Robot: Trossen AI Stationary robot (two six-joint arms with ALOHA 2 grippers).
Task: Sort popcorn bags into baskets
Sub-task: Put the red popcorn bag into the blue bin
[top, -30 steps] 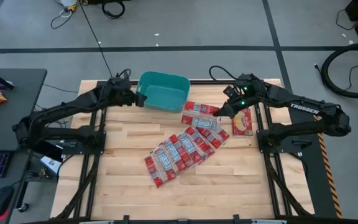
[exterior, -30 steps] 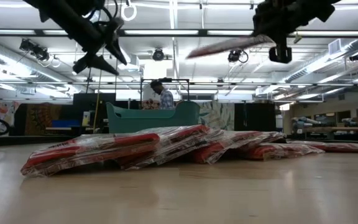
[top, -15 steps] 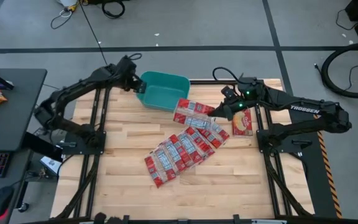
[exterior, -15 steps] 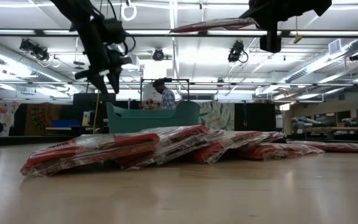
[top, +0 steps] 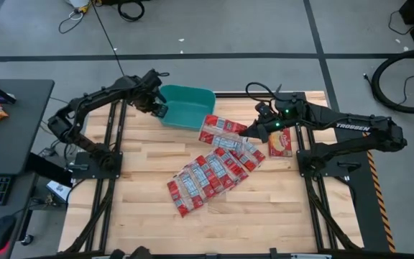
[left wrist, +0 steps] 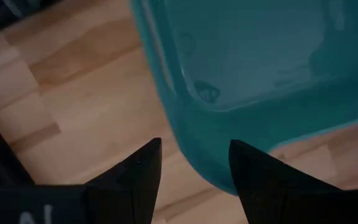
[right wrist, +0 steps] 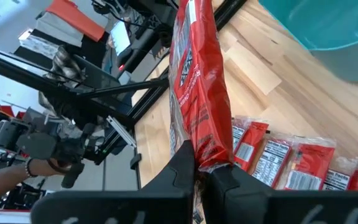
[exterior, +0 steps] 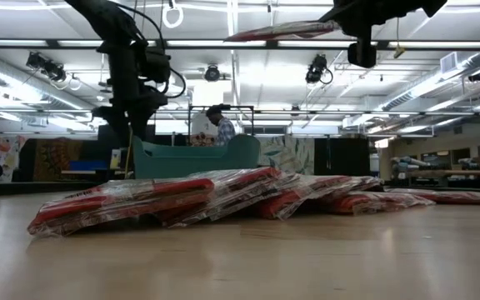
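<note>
Right wrist view shows, closer than overhead, the right gripper pinching a popcorn bag lengthwise toward the teal tub, whose near-left rim the parted left gripper straddles.

Right tool pinches a red popcorn bag by its end, nearly flat

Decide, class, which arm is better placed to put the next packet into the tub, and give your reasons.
The right. Its gripper already holds a red packet in the air beside the teal tub. The left gripper is open at the tub's rim, holding nothing.
</note>
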